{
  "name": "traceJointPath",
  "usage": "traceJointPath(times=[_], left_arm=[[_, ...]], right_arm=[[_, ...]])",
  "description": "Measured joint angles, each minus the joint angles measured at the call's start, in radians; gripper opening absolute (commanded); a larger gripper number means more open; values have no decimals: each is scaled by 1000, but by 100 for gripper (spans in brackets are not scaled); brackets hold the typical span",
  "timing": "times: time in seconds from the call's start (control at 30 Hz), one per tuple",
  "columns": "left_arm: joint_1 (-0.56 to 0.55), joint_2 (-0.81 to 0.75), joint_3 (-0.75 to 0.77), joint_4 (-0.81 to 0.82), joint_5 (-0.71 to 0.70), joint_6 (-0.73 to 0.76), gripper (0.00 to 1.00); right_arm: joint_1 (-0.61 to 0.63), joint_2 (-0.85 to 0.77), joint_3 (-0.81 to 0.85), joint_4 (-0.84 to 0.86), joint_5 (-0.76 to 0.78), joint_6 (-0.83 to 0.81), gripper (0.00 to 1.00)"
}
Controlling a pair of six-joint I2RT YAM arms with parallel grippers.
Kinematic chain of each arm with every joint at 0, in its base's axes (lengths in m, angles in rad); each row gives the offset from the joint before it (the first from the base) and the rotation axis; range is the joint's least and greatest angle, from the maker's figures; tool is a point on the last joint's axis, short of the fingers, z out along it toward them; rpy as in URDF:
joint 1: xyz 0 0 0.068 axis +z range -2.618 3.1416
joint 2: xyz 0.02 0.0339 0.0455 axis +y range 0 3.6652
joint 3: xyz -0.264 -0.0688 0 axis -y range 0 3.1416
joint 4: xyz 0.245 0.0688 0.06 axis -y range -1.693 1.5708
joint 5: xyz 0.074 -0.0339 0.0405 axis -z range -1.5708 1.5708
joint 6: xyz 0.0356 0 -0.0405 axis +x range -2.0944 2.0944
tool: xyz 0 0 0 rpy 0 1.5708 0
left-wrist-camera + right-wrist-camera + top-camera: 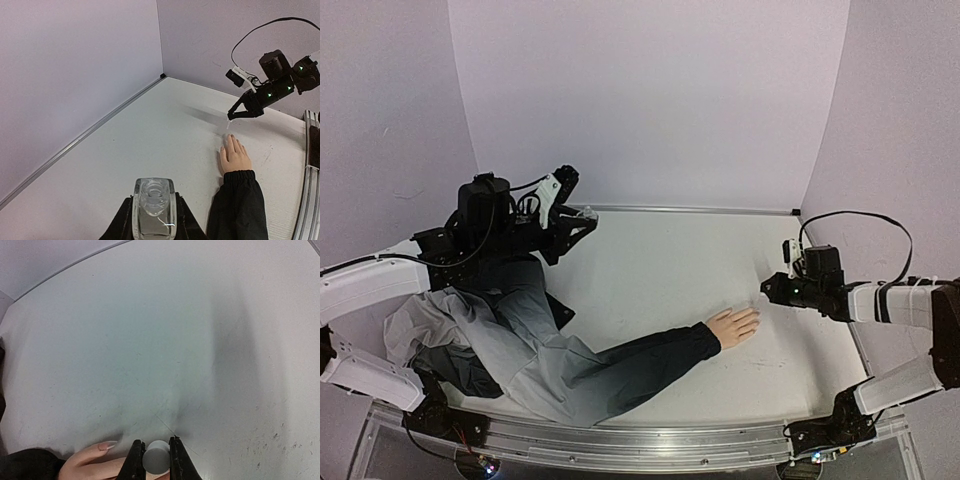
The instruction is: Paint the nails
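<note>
A: Any text to read?
B: Can't make out any on the arms or the clear bottle (153,200), too small or blurred.

A: Surface and room?
B: White table (650,265) w/ fine scratches and dark specks, most at lower right of the right wrist view. Pale lilac walls (650,100) on three sides, a metal strip (690,209) along the back wall's foot, and an aluminium rail (620,442) across the bottom of the top view.

A: Grippers?
B: The left gripper (154,220), bottom centre of its wrist view, is clamped on the clear bottle, which stands upright. The right gripper (156,464) has its fingers (135,462) closed on a grey cap (156,455). From the left cam a thin pale tip hangs under it, too small to ID.

A: Nails?
B: They're on the mannequin hand (735,325), lower right of centre in the top view, lying flat at the end of a dark sleeve (655,358). One of the nails (106,445) shows just left of the right fingers. The gripper is right over the fingertips, can't tell if it touches them.

A: Else?
B: A grey garment (480,335) is bunched at lower left.
</note>
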Motion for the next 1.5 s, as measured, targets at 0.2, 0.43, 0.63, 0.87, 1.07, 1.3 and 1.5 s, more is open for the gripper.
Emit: traceJointPath(times=[0.2, 0.43, 0.63, 0.87, 1.07, 1.3, 1.5], left_arm=[[0, -2, -9, 6, 1, 0, 0], [0, -3, -13, 8, 2, -5, 0], [0, -6, -13, 8, 2, -6, 0], [0, -7, -13, 8, 2, -6, 0], [0, -7, -13, 8, 2, -6, 0], [0, -7, -13, 8, 2, -6, 0], [0, -7, -13, 8, 2, -6, 0]], right_arm=[[0, -19, 0, -8, -57, -5, 0], [0, -1, 0, -21, -58, -4, 0], [0, 20, 0, -31, -56, -4, 0], [0, 26, 0, -29, -55, -2, 0], [0, 35, 0, -23, -56, -5, 0], [0, 46, 0, -19, -55, -5, 0], [0, 47, 0, -19, -49, -5, 0]])
